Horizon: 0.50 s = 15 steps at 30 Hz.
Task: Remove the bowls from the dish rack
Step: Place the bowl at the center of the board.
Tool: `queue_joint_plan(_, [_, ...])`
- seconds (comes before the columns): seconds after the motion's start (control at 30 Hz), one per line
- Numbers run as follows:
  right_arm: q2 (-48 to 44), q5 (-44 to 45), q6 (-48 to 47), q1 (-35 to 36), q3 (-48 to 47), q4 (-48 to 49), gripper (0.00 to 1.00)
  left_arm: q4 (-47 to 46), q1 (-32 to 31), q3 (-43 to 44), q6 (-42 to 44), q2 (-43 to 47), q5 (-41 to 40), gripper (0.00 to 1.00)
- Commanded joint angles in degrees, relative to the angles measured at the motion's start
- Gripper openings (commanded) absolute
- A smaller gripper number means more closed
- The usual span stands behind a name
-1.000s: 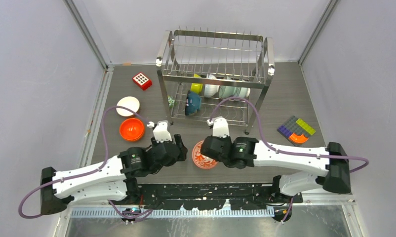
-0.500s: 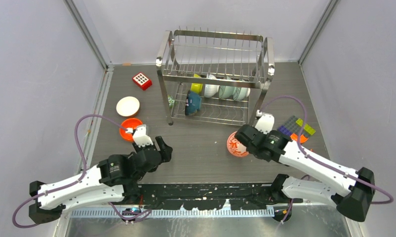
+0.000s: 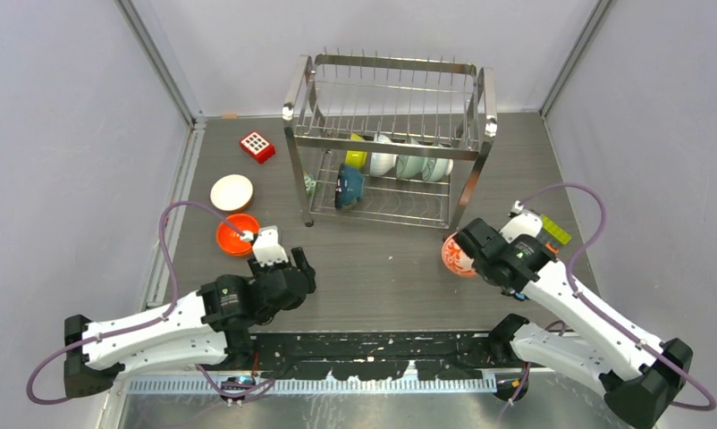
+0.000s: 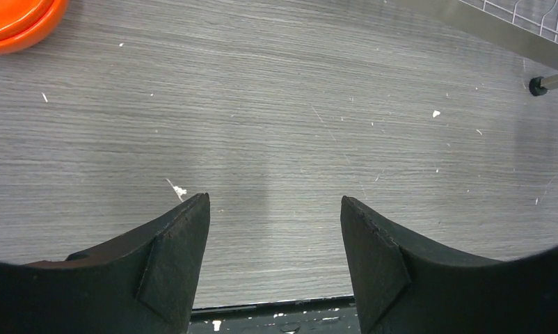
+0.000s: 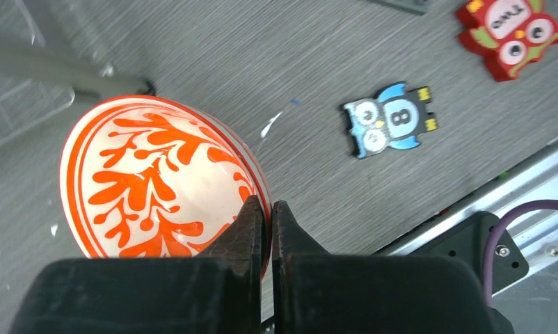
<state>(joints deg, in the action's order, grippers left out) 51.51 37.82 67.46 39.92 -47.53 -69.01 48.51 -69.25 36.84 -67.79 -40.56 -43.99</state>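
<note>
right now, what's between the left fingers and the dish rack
Only bare grey tabletop. The left wrist view shows it from the open left fingers up to the foot of the dish rack; the orange bowl sits off to one side.

Left fingers (image 4: 172, 268) spread apart; right fingers (image 5: 252, 233) pinched together.

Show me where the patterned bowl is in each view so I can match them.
Top external: bowl right of centre, beside the rack's front right leg.
Left wrist: not in it.
Right wrist: bowl at lower left, rim between the shut jaws.
Shared landmark: the rack, centre back from above, top right corner in the left wrist, upper left in the right wrist.
</note>
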Motion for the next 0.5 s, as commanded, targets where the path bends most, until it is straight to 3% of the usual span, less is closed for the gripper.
queue_joint_plan(0.0, [-1.53, 5.67, 1.46, -6.03, -0.81, 0.04, 0.0, -1.75, -0.12, 0.34, -1.58, -0.09, -2.59, 0.7])
queue_joint_plan(0.2, [2.99, 4.99, -6.01, -18.1, 0.09, 8.87, 0.01, -1.76, -0.18, 0.42, -2.14, 0.16, -2.29, 0.7])
queue_joint_plan(0.47, [9.72, 8.46, -5.01, -26.5, -1.17, 22.79, 0.01, -1.33, -0.1, 0.08, -2.32, 0.77, -1.97, 0.7])
